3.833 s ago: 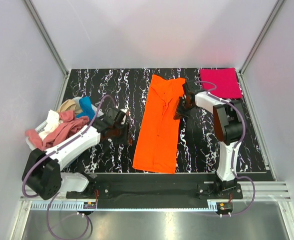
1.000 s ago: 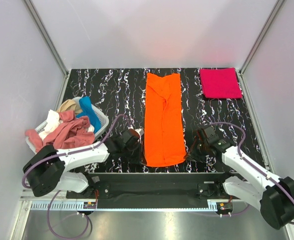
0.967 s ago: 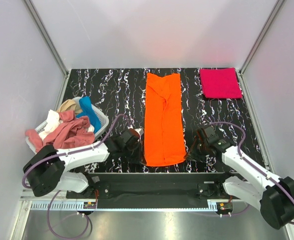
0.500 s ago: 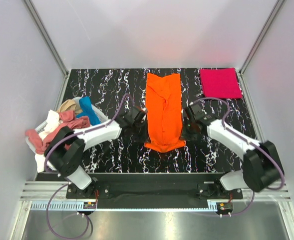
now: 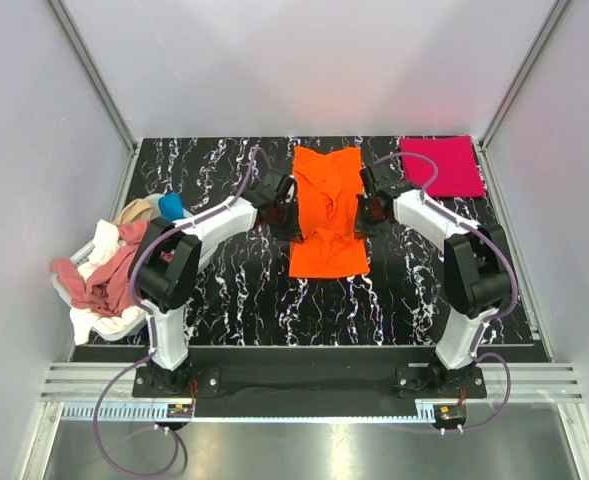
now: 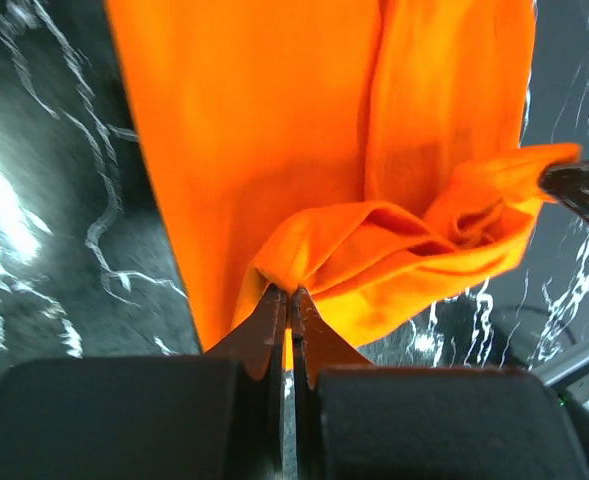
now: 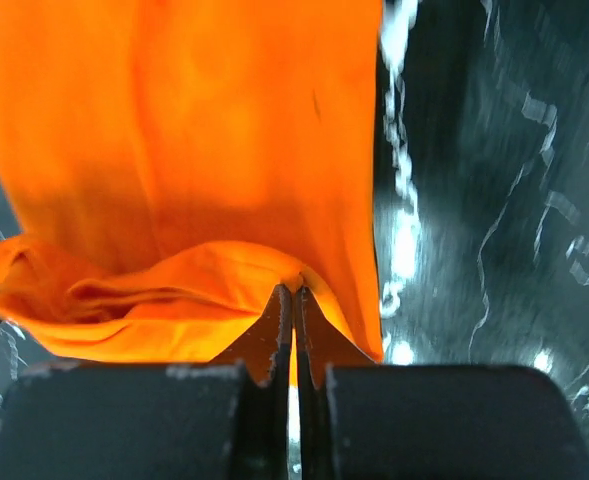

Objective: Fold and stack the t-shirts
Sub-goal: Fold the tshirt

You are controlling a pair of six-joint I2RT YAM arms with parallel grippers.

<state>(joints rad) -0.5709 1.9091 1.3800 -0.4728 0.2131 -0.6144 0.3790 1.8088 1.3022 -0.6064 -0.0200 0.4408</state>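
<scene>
Two grippers, each closed tight on one corner of the near hem of the orange shirt (image 5: 326,240). The left gripper (image 5: 286,206) nips the left corner and the right gripper (image 5: 365,212) the right. In both wrist views the jaws meet with only a thin pinch of orange cloth between the tips. The hem sags in loose wrinkles between the two grips.

Change over the last second: both grippers were low at the near end of a long orange strip. They have since carried the hem away from the bases and over the shirt's own body. The strip on the table (image 5: 224,290) now reads much shorter, with a rounded crease at its near end.

Reading for the task: the lengthwise halving fold appears underway but unfinished. The held hem hangs above the shirt's middle, short of the collar end, and is not yet laid flat.

Position: the shirt lies mid-table, directly under and between the grippers, its far end beyond them. A folded pink shirt (image 5: 441,165) rests in the far right corner, well apart. The unfolded pile (image 5: 109,275) sits at the left edge.
</scene>
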